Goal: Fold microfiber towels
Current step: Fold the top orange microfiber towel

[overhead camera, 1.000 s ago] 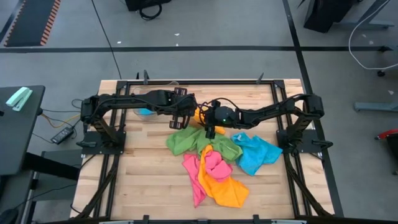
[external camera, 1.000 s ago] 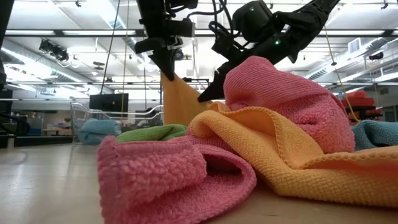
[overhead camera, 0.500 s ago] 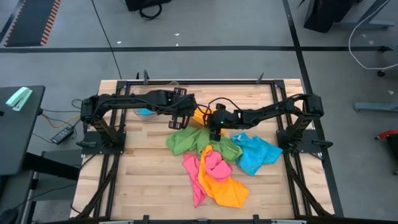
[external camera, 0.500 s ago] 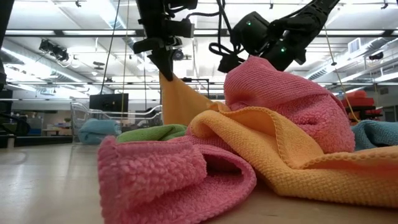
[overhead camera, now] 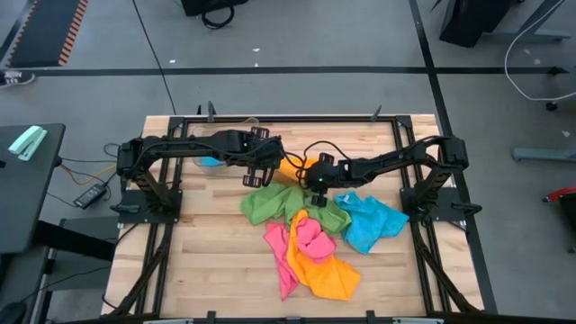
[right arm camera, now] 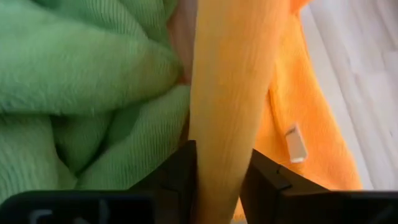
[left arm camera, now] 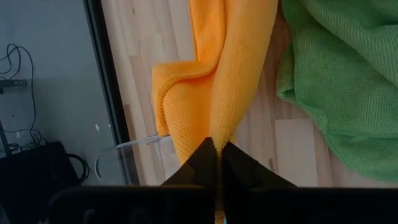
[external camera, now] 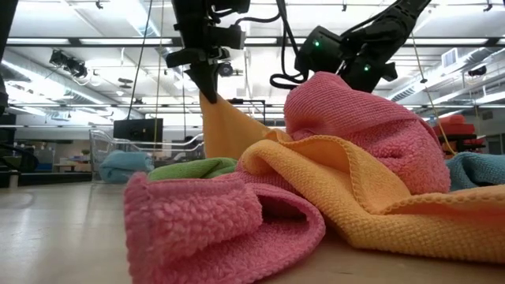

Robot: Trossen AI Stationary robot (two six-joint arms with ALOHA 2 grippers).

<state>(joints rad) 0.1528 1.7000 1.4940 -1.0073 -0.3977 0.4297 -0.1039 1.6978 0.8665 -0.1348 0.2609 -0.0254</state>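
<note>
Here, my left gripper (left arm camera: 216,149) is pinched closed on the edge of an orange towel (left arm camera: 233,68), which hangs lifted above the table's (overhead camera: 216,261) far middle. My right gripper (right arm camera: 219,165) sits close beside the left one on the same towel, with a thick orange fold filling the gap between its two fingers (right arm camera: 177,171), so the jaws are narrowed onto the cloth. A green towel (right arm camera: 74,74) lies bunched against that fold on one side. A small pale tag (right arm camera: 296,143) is sewn to the orange towel; no writing on it can be read. Nearer the table's front, pink (overhead camera: 310,236), a second orange (overhead camera: 324,270) and blue (overhead camera: 373,225) towels lie heaped together.
</note>
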